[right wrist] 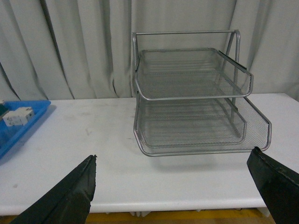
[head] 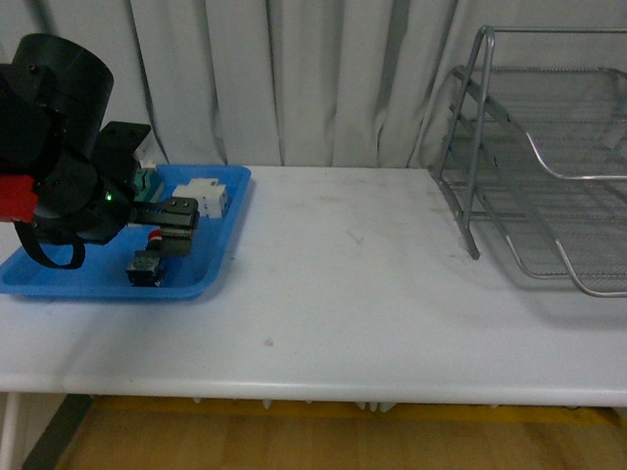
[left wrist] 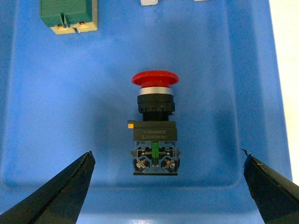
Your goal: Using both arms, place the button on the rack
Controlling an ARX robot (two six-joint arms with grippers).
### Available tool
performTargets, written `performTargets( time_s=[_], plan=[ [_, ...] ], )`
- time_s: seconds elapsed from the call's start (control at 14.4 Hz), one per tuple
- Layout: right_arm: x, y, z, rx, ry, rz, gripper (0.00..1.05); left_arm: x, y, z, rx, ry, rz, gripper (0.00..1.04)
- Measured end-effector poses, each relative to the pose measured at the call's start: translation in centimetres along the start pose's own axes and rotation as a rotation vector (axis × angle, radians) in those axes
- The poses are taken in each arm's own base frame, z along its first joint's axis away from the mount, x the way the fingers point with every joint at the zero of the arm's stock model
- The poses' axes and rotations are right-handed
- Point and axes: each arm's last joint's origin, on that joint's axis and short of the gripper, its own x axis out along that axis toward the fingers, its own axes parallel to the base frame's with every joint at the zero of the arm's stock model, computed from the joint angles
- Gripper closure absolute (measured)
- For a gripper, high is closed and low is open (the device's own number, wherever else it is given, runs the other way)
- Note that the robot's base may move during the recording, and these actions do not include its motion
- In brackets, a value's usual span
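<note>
Hovering left pincer [head: 174,225], jaws apart, above button [left wrist: 154,126] lying on its side in blue tray [left wrist: 46,116] between the tips, ungrasped; pickup step judged pending, calling for lowering and closing on the black body; right pincer [right wrist: 173,155] gaping too, facing rack [right wrist: 196,93] ahead.

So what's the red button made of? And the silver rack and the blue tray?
The button looks plastic: a matte red cap on a black body, with a shiny, maybe metal ring. The rack looks like metal: silvery wire mesh on tubes. The tray looks like smooth blue plastic.
</note>
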Motion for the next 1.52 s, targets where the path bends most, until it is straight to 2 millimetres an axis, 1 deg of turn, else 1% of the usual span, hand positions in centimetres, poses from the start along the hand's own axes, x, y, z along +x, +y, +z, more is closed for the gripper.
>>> performTargets(
  time_s=[0.07, 0.14, 0.21, 0.28, 0.35, 0.42, 0.49, 0.55, 0.69, 1.11, 1.18, 1.25, 1.32, 1.46, 1.52],
  plan=[
    [0.0, 0.0, 0.0, 0.000, 0.000, 0.000, 0.06, 0.5, -0.1, 0.1, 0.001, 0.006, 0.004, 0.07],
    [0.0, 0.0, 0.0, 0.000, 0.000, 0.000, 0.06, 1.1, -0.2, 0.7, -0.005, 0.003, 0.008, 0.07],
    [0.0, 0.0, 0.0, 0.000, 0.000, 0.000, 0.06, 2.6, -0.2, 0.7, -0.018, 0.021, 0.022, 0.07],
    [0.0, 0.0, 0.0, 0.000, 0.000, 0.000, 0.06, 4.5, -0.3, 0.0, -0.015, 0.060, 0.035, 0.07],
    [0.0, 0.0, 0.0, 0.000, 0.000, 0.000, 0.06, 5.3, -0.1, 0.3, -0.018, 0.062, 0.048, 0.07],
    [0.0, 0.0, 0.0, 0.000, 0.000, 0.000, 0.06, 5.4, -0.2, 0.5, -0.021, 0.061, 0.050, 0.07],
    [0.0, 0.0, 0.0, 0.000, 0.000, 0.000, 0.06, 5.6, -0.1, 0.5, -0.021, 0.060, 0.065, 0.13],
    [0.0, 0.0, 0.0, 0.000, 0.000, 0.000, 0.06, 5.6, -0.1, 0.5, -0.025, 0.061, 0.071, 0.24],
    [0.0, 0.0, 0.0, 0.000, 0.000, 0.000, 0.06, 5.7, 0.0, 0.5, -0.024, 0.065, 0.074, 0.33],
    [0.0, 0.0, 0.0, 0.000, 0.000, 0.000, 0.06, 5.8, -0.1, 0.5, -0.024, 0.070, 0.076, 0.48],
    [0.0, 0.0, 0.0, 0.000, 0.000, 0.000, 0.06, 5.8, 0.0, 0.4, -0.024, 0.071, 0.077, 0.53],
    [0.0, 0.0, 0.0, 0.000, 0.000, 0.000, 0.06, 5.8, 0.1, 0.4, -0.027, 0.072, 0.082, 0.63],
    [0.0, 0.0, 0.0, 0.000, 0.000, 0.000, 0.06, 5.7, 0.3, 0.4, -0.032, 0.076, 0.085, 0.67],
    [0.0, 0.0, 0.0, 0.000, 0.000, 0.000, 0.06, 5.2, 0.7, 0.7, -0.043, 0.076, 0.095, 0.68],
    [0.0, 0.0, 0.0, 0.000, 0.000, 0.000, 0.06, 4.6, 1.2, 1.0, -0.070, 0.056, 0.089, 0.69]
  ],
)
